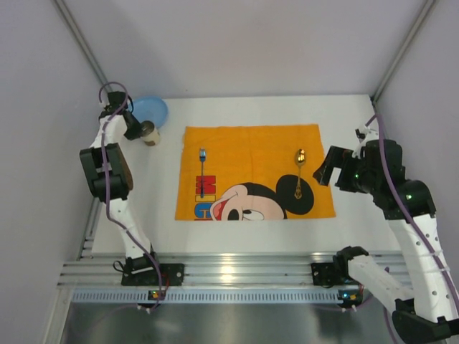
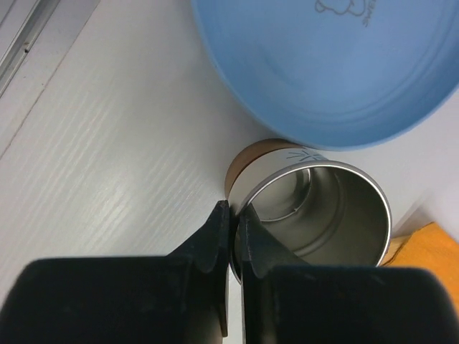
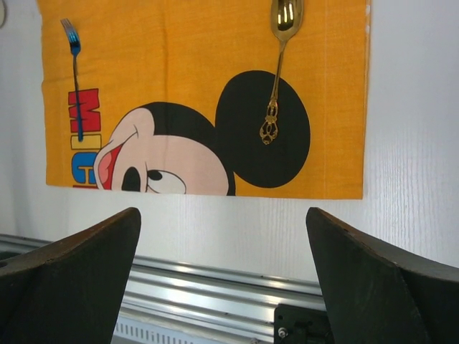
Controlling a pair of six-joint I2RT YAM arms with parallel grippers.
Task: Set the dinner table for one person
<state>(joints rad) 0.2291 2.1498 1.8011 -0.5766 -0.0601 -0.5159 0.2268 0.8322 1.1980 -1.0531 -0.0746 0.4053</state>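
Over at the far-left corner of the white worktop (image 1: 344, 122), nipping the rim of a metal cup (image 2: 315, 215) with the left pincer (image 2: 232, 218), closed down to the thin wall caught between. Standing just beside a blue plate (image 2: 337, 64), both off the orange Mickey Mouse cloth (image 1: 251, 154). Hanging spread wide and empty off the cloth's right edge, the right pincer (image 3: 222, 215), touching nothing. Lying on the cloth already: a blue-handled fork (image 1: 202, 172) toward the left and a gold spoon (image 1: 300, 172) toward the right, heads pointing away from the arms, with the middle between them bare. Judging the setting as partly done: cutlery placed, plate likely wanting that bare middle, cup likely wanting a spot by the cloth's far edge, and the cup seemingly being dealt with first. Not showing any knife. Hiding only a bit of the cup's rim under the fingers in the top view; cutting off most of the plate in the left wrist view; leaving unclear whether cup and plate are touching, and whether the cup is resting on the worktop or hanging lifted.
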